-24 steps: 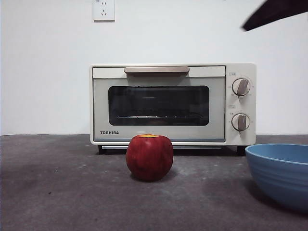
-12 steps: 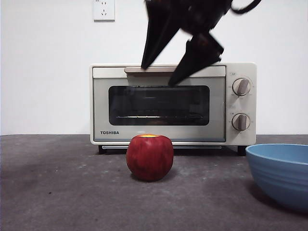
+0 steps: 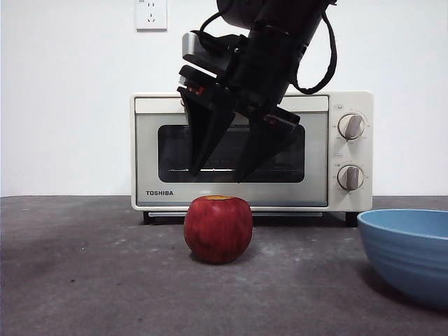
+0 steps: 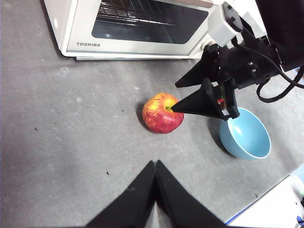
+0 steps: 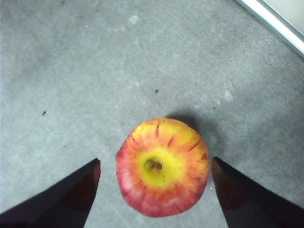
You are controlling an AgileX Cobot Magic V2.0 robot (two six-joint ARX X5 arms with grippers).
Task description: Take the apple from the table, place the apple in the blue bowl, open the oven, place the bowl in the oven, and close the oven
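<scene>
The dark red apple (image 3: 218, 229) with a yellow top rests on the grey table (image 3: 91, 280) in front of the oven (image 3: 252, 150), whose door is closed. My right gripper (image 3: 215, 175) hangs open just above the apple, one jaw on each side, not touching it. From the right wrist the apple (image 5: 162, 166) lies between the spread jaws of that gripper (image 5: 155, 164). The blue bowl (image 3: 409, 252) stands empty at the right. My left gripper (image 4: 155, 164) is shut, held high over the table away from the apple (image 4: 163, 113); the bowl (image 4: 245, 134) and oven (image 4: 128, 26) also show there.
A wall socket (image 3: 150, 14) sits high on the white wall behind the oven. The table's edge and a white and blue strip (image 4: 270, 202) show near the bowl in the left wrist view.
The right arm has come in from the upper right and dropped down, its open gripper now just above the apple. Apple, bowl and oven have not moved.
</scene>
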